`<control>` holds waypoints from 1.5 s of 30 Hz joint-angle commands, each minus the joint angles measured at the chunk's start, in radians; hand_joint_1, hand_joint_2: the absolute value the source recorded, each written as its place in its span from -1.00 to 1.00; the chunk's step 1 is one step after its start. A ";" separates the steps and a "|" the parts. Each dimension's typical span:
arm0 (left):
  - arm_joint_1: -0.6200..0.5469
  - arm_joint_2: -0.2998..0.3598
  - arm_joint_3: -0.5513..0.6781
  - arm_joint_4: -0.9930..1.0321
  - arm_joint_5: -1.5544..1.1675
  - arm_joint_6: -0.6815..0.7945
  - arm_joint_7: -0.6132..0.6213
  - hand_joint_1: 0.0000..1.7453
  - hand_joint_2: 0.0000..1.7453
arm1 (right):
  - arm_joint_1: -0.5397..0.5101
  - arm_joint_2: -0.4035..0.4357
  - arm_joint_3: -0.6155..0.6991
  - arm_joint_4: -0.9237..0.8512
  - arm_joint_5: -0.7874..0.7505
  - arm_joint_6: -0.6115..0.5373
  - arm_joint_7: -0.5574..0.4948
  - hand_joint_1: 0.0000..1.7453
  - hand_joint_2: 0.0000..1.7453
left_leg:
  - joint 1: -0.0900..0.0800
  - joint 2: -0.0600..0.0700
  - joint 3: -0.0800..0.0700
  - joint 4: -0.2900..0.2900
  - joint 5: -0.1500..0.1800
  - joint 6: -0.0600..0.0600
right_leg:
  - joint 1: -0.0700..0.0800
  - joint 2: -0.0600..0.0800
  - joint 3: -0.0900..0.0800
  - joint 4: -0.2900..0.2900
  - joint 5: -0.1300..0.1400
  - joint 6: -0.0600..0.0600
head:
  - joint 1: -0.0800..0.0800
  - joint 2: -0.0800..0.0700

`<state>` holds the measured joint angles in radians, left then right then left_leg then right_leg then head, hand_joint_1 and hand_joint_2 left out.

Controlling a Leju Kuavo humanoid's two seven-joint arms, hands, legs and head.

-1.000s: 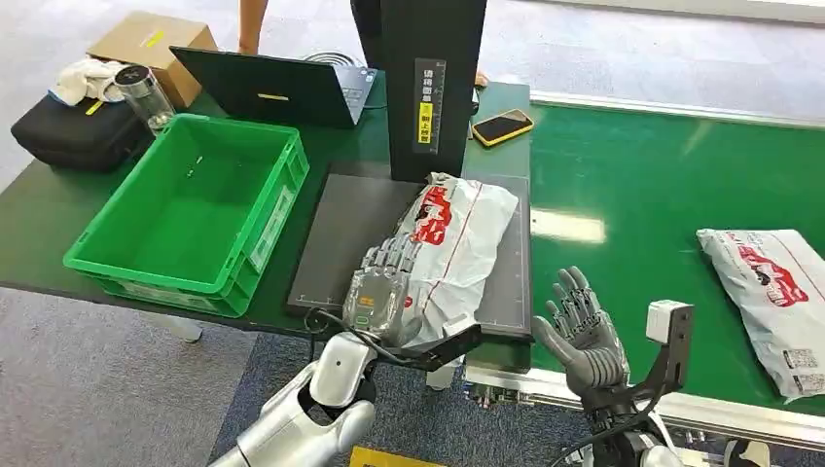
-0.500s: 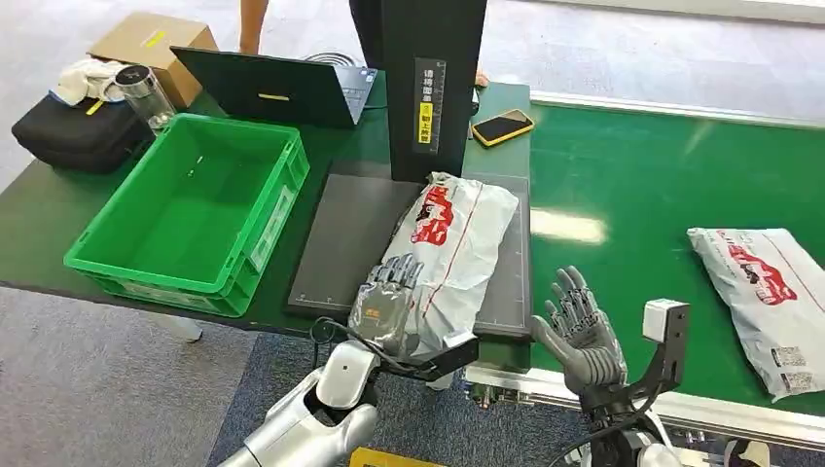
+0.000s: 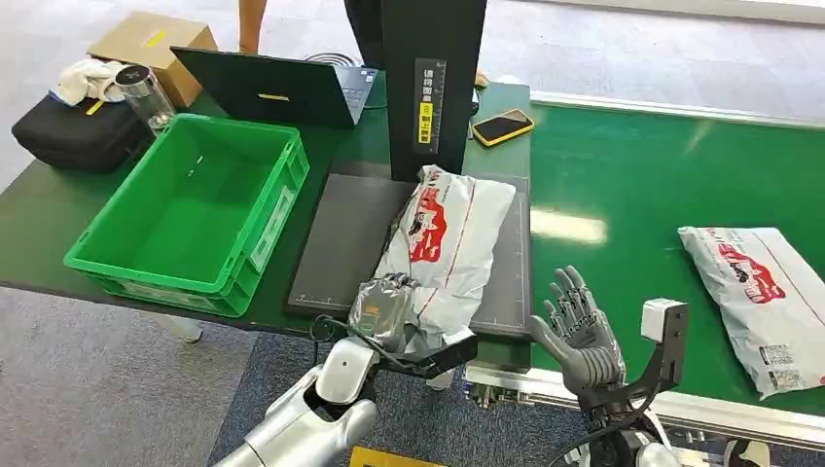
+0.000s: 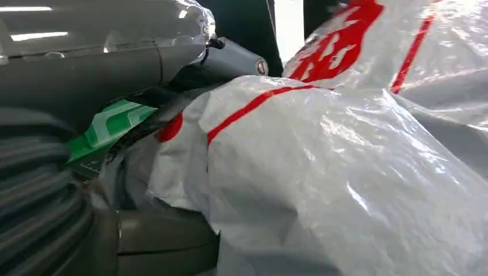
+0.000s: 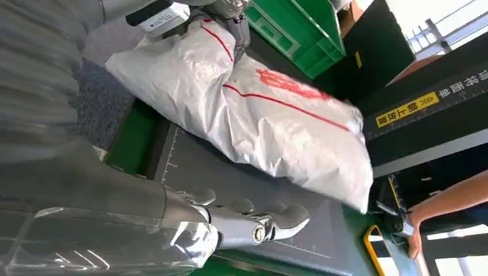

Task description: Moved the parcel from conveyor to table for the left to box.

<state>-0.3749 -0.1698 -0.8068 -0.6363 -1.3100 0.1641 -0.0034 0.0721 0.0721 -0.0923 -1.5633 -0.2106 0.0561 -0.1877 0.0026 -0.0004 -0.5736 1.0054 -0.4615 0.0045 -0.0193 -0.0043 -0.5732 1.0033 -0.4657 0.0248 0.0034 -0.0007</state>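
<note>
The left hand [image 3: 387, 309] grips the near end of the parcel [image 3: 446, 248] on the dark pad [image 3: 340, 238] near the table's front edge, the right hand [image 3: 576, 329] hovers open, and the slick bag may slip.

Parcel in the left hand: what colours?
White parcel with red markings, clearest in head view.
</note>
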 commanded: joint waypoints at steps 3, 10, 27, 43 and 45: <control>-0.027 0.010 0.009 0.029 0.011 -0.008 -0.013 1.00 1.00 | -0.016 0.010 0.004 0.047 0.002 0.004 -0.003 -1.00 1.00 | 0.001 0.001 0.004 -0.002 0.000 -0.001 | 0.001 0.002 0.004 -0.003 0.001 -0.002 | 0.000 0.000; -0.028 0.011 0.010 0.029 0.014 -0.003 -0.014 1.00 1.00 | -0.019 0.008 0.006 0.050 0.002 0.004 -0.003 -1.00 1.00 | 0.001 0.001 0.002 -0.001 0.000 -0.001 | 0.001 0.001 0.002 -0.001 0.000 -0.001 | 0.000 0.000; -0.028 0.011 0.012 0.027 0.020 0.006 -0.017 1.00 1.00 | -0.019 0.006 0.007 0.051 0.002 0.005 -0.005 -1.00 1.00 | 0.001 0.001 0.004 -0.002 0.000 -0.001 | 0.001 0.002 0.003 -0.002 0.000 -0.002 | 0.000 0.000; 0.116 0.218 0.113 -1.039 0.349 0.073 -0.086 1.00 1.00 | 0.079 0.047 -0.034 -0.065 -0.004 -0.022 -0.012 -1.00 1.00 | 0.001 0.000 -0.003 0.003 -0.001 -0.001 | 0.001 0.000 -0.004 0.003 -0.001 -0.002 | 0.000 0.000; 0.116 0.219 0.126 -1.065 0.358 0.090 -0.094 1.00 1.00 | 0.077 0.048 -0.032 -0.058 -0.004 -0.021 -0.012 -1.00 1.00 | 0.001 0.002 -0.002 0.002 -0.002 -0.001 | 0.001 0.002 -0.003 0.003 -0.001 -0.002 | 0.000 0.000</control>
<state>-0.3076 -0.1117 -0.7427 -1.0823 -0.9797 0.3249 -0.1428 0.1122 0.0748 -0.0950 -1.5778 -0.2121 0.0377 -0.2060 0.0026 -0.0003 -0.5747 1.0053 -0.4616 0.0044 -0.0192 -0.0042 -0.5743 1.0034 -0.4658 0.0247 0.0030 -0.0004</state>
